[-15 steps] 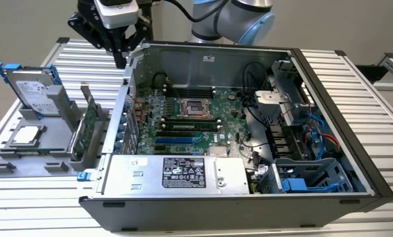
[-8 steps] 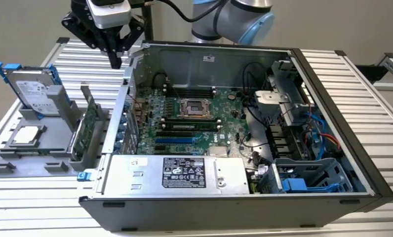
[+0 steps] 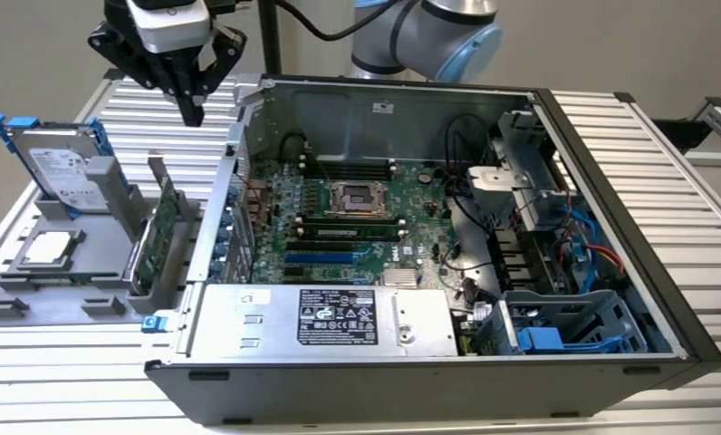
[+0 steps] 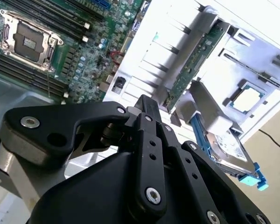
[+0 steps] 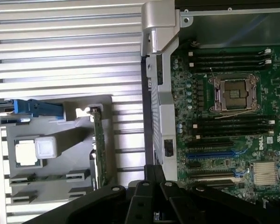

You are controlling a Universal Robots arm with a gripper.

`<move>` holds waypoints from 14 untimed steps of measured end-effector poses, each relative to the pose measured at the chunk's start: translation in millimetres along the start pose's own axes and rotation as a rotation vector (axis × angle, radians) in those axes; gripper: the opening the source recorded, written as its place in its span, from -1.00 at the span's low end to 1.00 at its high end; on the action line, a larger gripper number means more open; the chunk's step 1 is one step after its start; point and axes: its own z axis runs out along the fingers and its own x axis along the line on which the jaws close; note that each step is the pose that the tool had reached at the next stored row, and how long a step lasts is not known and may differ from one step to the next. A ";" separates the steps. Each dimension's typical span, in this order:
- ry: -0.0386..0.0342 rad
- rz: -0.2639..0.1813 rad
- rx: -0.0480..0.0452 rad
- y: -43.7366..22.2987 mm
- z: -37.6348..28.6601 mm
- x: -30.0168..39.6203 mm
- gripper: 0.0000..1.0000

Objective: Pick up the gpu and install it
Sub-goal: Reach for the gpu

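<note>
The gripper (image 3: 193,113) hung over the slatted table (image 3: 650,136) with its black fingers drawn together to a single tip and nothing held between them. In both wrist views its tips (image 4: 146,103) (image 5: 155,170) likewise met. It stood in the air just beside the open computer case's (image 3: 602,181) far corner, on the exterior view's left, above the far end of a grey holder (image 3: 46,308).

The gpu (image 3: 161,240) stood in that holder, below the gripper, near it but not touching. It rested upright on one long edge in a slot, between the holder's other parts and the case wall. What showed of it was a thin card with a green circuit-board face turned toward the case, and a grey upright piece at its far end. Its long axis ran alongside the case wall, from the far side of the table toward the near side in the exterior view. In the first wrist view the gpu (image 5: 99,144) appeared edge-on as a narrow green strip; in the second wrist view (image 4: 191,70) its green face showed.

A silver hard drive (image 3: 64,168) in a blue-tabbed caddy stood upright in the same holder, carrying a printed label. A square processor chip (image 3: 49,249) lay flat nearby.

Inside the case lay the green motherboard (image 3: 336,208) with its bare processor socket (image 3: 358,195). The silver power supply (image 3: 324,317) at the near side bore a black label with white print (image 3: 336,317).
</note>
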 end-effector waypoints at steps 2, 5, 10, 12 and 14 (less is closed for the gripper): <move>0.0001 0.000 0.0000 -0.5 -0.1 3.5 -1.00; 0.0000 0.000 -0.0002 -1.2 -0.2 8.6 -1.00; 0.0001 0.000 -0.0004 -2.4 -0.5 17.0 -1.00; 0.0001 0.000 -0.0004 -2.8 -0.6 20.3 -1.00; 0.0001 0.000 -0.0005 -3.3 -0.7 23.7 -1.00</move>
